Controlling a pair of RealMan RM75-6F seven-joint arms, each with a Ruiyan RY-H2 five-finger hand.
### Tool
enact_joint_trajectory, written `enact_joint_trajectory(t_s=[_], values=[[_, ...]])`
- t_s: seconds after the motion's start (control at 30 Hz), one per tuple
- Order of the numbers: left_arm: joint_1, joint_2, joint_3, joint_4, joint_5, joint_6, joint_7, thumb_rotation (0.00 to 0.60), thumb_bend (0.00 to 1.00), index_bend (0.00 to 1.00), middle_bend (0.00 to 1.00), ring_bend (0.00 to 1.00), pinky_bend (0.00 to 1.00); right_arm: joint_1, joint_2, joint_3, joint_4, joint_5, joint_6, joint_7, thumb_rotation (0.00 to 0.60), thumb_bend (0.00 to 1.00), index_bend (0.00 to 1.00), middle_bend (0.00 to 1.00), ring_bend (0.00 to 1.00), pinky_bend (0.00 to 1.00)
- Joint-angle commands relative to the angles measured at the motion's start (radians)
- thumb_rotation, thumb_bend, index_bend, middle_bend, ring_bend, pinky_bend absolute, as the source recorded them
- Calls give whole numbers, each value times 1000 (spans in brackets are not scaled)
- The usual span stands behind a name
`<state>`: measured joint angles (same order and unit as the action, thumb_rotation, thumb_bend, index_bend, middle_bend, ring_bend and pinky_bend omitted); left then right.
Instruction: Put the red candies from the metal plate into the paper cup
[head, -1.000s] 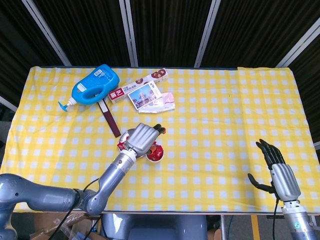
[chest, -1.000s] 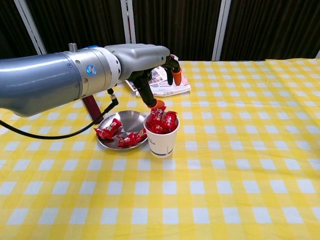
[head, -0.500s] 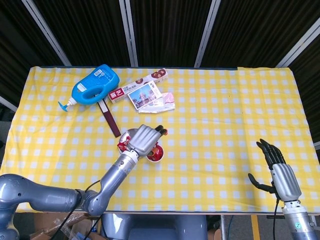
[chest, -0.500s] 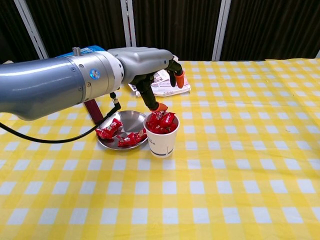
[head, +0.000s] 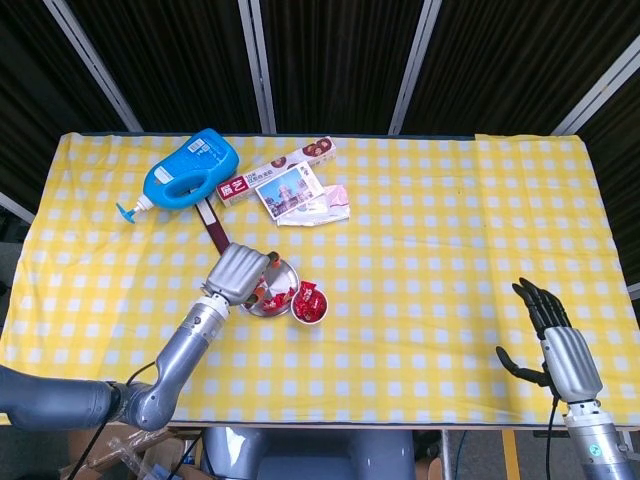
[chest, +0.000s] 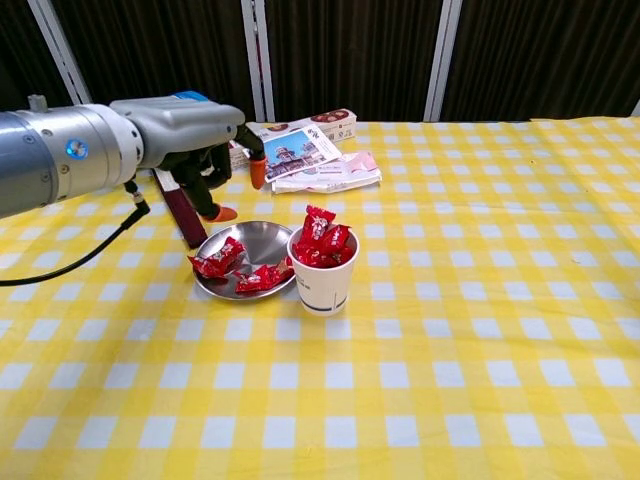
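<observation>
Your left hand (chest: 205, 150) hangs over the plate's (chest: 262, 237) far left edge, empty, fingers curled loosely downward and a little apart, orange tips pointing at the rim. Nothing pinched that I can see. Your right hand (head: 556, 345) sits well apart at the near right of the table, fingers spread, holding nothing.

Candies (chest: 238, 267): a few lie on the plate, one at the left rim, the others bunched at the near edge against the cup (chest: 323, 273). The cup touches the plate's right rim and is heaped; one wrapper stands proud above the lip.

Risks, as I judge them:
- Cup looks full past the brim. Drop another on top and it may slide off onto the cloth, or push the top one out. Press it down into a gap rather than let it fall.
- Cup is light paper, and hard by the plate. Sweep your forearm or fingers across toward it low and you could tip it and spill the lot.
- Plate is shallow, smooth metal. Push down on the rim-side candy and the plate may rock or skid into the cup.
- Wrappers are slick and crinkly; a shallow pinch may slip in transit.
- The bunched candies near the cup leave little finger room; come at them from the open left side.
</observation>
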<state>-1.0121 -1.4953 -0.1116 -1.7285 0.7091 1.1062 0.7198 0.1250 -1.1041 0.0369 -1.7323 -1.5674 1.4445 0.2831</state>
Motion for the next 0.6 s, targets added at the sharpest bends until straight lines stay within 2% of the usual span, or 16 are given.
enact_joint_trajectory(t_s=[0.03, 0.27, 0.6], values=[[15, 0, 20, 7, -43, 1, 23, 600, 327, 386, 908, 969, 991, 0, -1, -1, 0, 0, -2, -3, 600, 388, 0, 0, 0, 0], [16, -18, 44, 39, -115, -23, 73, 600, 327, 446, 915, 971, 993, -1, -1, -1, -1, 3, -2, -6, 600, 388, 0, 0, 0, 0], [12, -59, 50, 128, -179, -46, 106, 600, 328, 449, 915, 971, 993, -1, 1, 0, -3, 3, 0, -1, 600, 388, 0, 0, 0, 0]])
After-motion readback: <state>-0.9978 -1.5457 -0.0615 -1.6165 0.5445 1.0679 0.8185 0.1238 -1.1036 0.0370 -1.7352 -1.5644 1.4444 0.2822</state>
